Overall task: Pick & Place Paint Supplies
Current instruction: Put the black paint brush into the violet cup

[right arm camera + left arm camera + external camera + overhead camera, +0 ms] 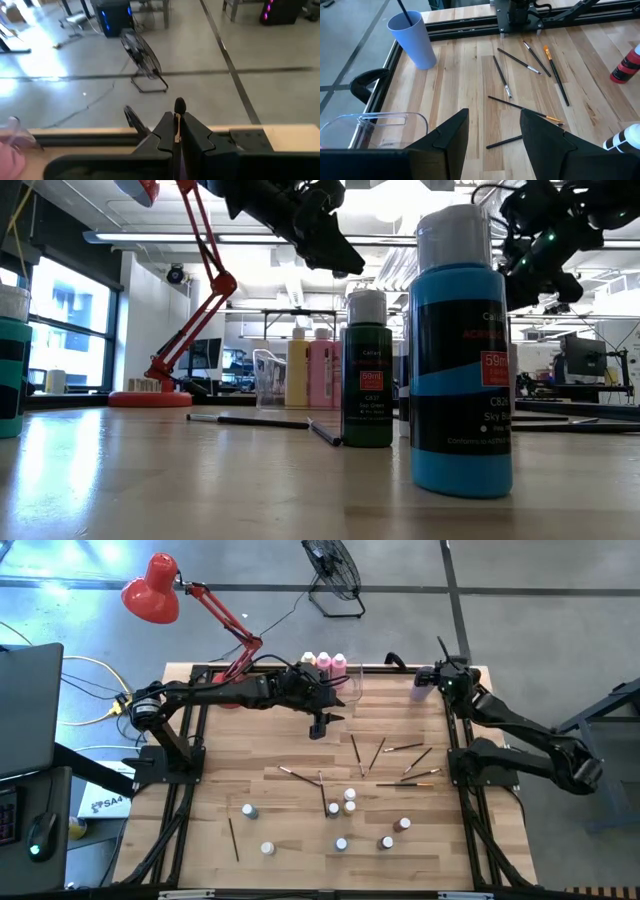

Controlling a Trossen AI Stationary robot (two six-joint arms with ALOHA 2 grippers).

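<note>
Left gripper (pixel 492 137) raised over table (pixel 465 75), fingers (pixel 452 135) apart, empty. Just beyond, scattered paintbrushes (pixel 520 107) lying flat, long axes pointing various ways. Farther, lilac cup (pixel 415 40). Right gripper (pixel 176 134) clamped on upright paintbrush (pixel 179 107) above that cup.

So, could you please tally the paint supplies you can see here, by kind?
Tall paint bottles: 3
Small white-capped bottles: 8 that I can make out
Paintbrushes lying on the table: 9
One more paintbrush, held in the right gripper: 1
Total: 21
</note>
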